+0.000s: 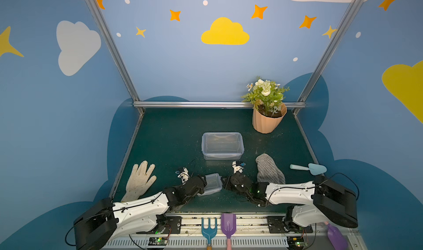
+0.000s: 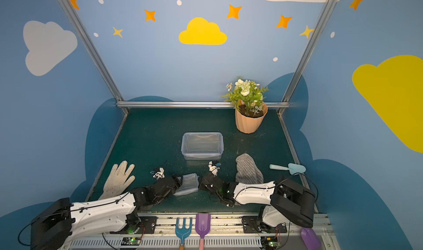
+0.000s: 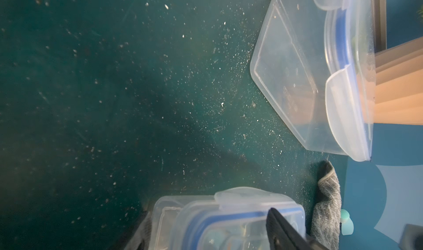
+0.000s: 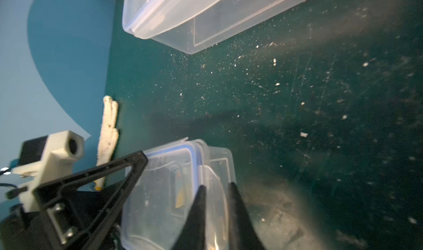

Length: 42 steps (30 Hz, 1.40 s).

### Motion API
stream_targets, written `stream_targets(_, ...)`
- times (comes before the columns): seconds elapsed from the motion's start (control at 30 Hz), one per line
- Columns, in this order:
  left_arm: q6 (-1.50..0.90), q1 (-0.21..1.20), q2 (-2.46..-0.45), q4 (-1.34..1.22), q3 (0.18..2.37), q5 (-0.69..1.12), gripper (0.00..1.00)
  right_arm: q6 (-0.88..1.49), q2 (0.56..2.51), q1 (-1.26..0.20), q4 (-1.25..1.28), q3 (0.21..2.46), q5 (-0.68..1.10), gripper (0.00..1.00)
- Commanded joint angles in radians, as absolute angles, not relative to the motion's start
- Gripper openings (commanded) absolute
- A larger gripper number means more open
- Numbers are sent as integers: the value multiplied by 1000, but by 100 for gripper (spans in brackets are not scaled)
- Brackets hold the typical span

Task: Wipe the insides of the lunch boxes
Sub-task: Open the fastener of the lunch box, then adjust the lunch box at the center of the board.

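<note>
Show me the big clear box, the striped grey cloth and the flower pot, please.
large lunch box (image 1: 222, 156): in a top view, on its near wall.
grey striped cloth (image 1: 269, 169): in a top view, on its middle.
flower pot (image 1: 266, 122): in a top view, on its ribbed side.

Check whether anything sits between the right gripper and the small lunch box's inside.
Yes: the blue-trimmed lid still covers the small lunch box. The right gripper is shut on the lid's edge.

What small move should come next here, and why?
Probably the right gripper opens, letting go of the clip it pinches on the lid of the small box. The lid is on, the left gripper braces the box, and the cloth lies untouched.
</note>
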State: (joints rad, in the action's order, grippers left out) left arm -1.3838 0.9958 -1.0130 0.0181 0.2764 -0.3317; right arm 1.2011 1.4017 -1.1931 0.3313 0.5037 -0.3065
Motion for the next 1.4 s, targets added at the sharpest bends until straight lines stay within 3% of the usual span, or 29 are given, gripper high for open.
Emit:
stream_targets(0.0,-1359,1006,-1036,61,268,-239,76,1174,1409,-1212,189,514,-270,0)
stream_targets(0.1,-1355,1007,-1038,63,270,-238,76,1153,1397,-1211,184,519,-269,0)
stream_targets(0.17,-1353,1006,-1034,63,272,-240,77,1146,1379,-1211,162,527,-273,7)
stream_targets(0.43,-1334,1005,-1022,58,274,-256,77,1129,1330,-1192,146,522,-256,60)
stream_targets(0.6,-1297,998,-1022,33,281,-261,78,1106,1306,-1162,159,516,-222,71)
stream_targets(0.8,-1237,967,-1045,3,308,-241,79,1078,1295,-1117,165,509,-141,77)
stream_targets(1.13,-1180,938,-1199,-100,400,-161,80,1063,1279,-1083,171,490,-63,79)
stream_targets(1.37,-1107,923,-1328,-93,529,-100,87,1068,1220,-1068,117,471,-75,81)
